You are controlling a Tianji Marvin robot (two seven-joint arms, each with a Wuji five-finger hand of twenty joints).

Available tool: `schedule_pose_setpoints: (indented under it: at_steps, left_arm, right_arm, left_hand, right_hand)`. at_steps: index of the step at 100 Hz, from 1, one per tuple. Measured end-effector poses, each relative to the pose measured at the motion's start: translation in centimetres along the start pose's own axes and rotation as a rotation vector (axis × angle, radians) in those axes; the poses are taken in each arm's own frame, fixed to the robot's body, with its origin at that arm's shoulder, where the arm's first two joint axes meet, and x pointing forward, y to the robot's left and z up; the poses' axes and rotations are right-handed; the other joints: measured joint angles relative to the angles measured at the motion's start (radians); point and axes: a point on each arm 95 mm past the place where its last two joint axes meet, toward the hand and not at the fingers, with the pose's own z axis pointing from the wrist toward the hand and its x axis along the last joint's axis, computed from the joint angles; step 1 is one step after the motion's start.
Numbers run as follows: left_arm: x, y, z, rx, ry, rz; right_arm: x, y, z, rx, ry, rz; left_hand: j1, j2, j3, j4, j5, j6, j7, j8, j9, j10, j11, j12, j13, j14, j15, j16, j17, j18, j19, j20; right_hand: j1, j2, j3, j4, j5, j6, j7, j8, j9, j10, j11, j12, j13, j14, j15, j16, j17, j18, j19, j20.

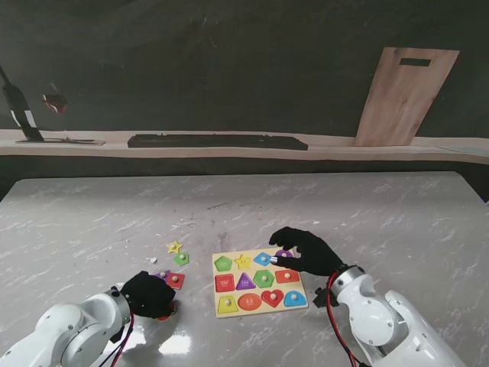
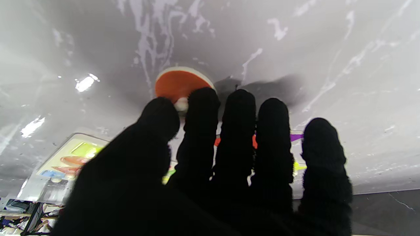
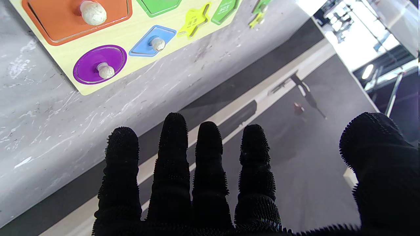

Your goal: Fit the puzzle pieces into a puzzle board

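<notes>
Pick-up stage. The left hand [image 1: 149, 294] holds an orange round piece [image 2: 177, 83] low at the surface just beyond its fingertips [image 2: 203, 98]; thumb and index flank the piece's white knob, closed on it. The puzzle board [image 1: 260, 282] lies beside this hand, toward the right hand [image 1: 306, 252], which rests spread and holding nothing over the board's far corner, near the seated purple circle [image 3: 99, 64]. Next move, by judgement: lift, carry the piece to its vacant recess.
</notes>
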Motion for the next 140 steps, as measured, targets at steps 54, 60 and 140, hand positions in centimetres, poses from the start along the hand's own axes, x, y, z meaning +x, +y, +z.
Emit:
schedule_pose_setpoints:
  at_steps: [54,60,140]
  left_arm:
    - [0.0,0.0,0.0,-0.013,-0.003,-0.027]
    - [-0.1,0.0,-0.1,-0.002,0.000,-0.044]
    - [0.0,-2.1,-0.3,0.068,0.058,-0.034]
  right_arm:
    - [0.0,0.0,0.0,0.000,-0.001,0.004]
    - [0.0,0.0,0.0,0.001,-0.001,0.005]
    - [-0.1,-0.1,0.1,0.004,0.004,0.005]
  left_hand:
    - [-0.061,-0.050,0.135,-0.001,0.007,0.010,0.014,-0.002,0.010,0.000,0.012,-0.004,0.043,0.001,0.013,-0.001,0.028,0.000,0.011,0.001]
    - [-0.062,-0.050,0.147,-0.001,0.007,0.010,0.013,-0.002,0.011,0.000,0.013,-0.004,0.039,0.001,0.014,-0.001,0.028,0.000,0.011,0.001]
    - [-0.077,-0.085,0.197,0.011,0.007,0.008,0.012,0.026,0.039,-0.001,0.050,0.007,0.061,0.002,0.047,-0.001,0.053,0.000,0.035,0.003]
  right_hand:
    - [0.000,0.000,0.000,0.000,0.000,0.000,0.000,0.000,0.000,0.000,0.000,0.000,0.000,0.000,0.000,0.000,0.000,0.000,0.000,0.000]
    - [0.000,0.000,0.000,0.000,0.000,0.000,0.000,0.000,0.000,0.000,0.000,0.000,0.000,0.000,0.000,0.000,0.000,0.000,0.000,0.000]
    - [0.000,0.000,0.000,0.000,0.000,0.000,0.000,0.000,0.000,0.000,0.000,0.000,0.000,0.000,0.000,0.000,0.000,0.000,0.000,0.000]
